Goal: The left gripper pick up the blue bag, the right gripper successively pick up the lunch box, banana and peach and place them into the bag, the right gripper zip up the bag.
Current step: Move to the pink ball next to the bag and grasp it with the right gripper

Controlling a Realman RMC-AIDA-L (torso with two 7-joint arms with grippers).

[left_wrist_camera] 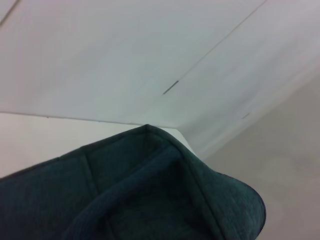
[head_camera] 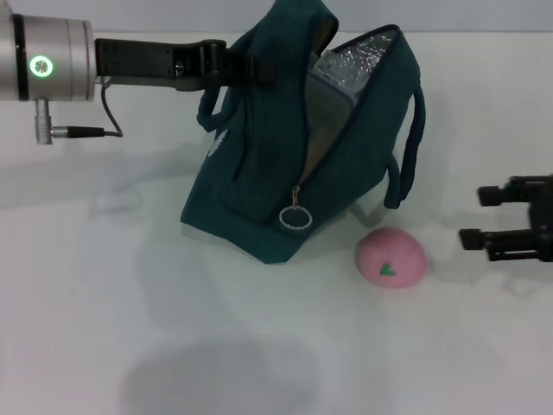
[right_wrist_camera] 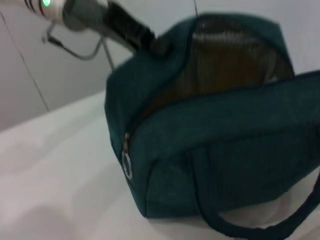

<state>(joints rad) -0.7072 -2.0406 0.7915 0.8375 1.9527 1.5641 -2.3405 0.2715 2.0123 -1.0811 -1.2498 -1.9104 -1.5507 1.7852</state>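
One round pink peach [head_camera: 391,258], smooth.

Count: one bag [head_camera: 285,164], two handles on it, one ring pull [head_camera: 295,217]. One peach [head_camera: 391,258]. Two grippers [head_camera: 246,69] [head_camera: 473,216]. Possibly one box inside; unclear.

Dark teal blue bag [left_wrist_camera: 150,200] fabric against pale surface [left_wrist_camera: 125,60].

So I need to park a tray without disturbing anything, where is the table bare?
Bare: the near table in front of the blue bag and peach, and the left side below the left gripper. Narrow: between the peach and the right gripper.
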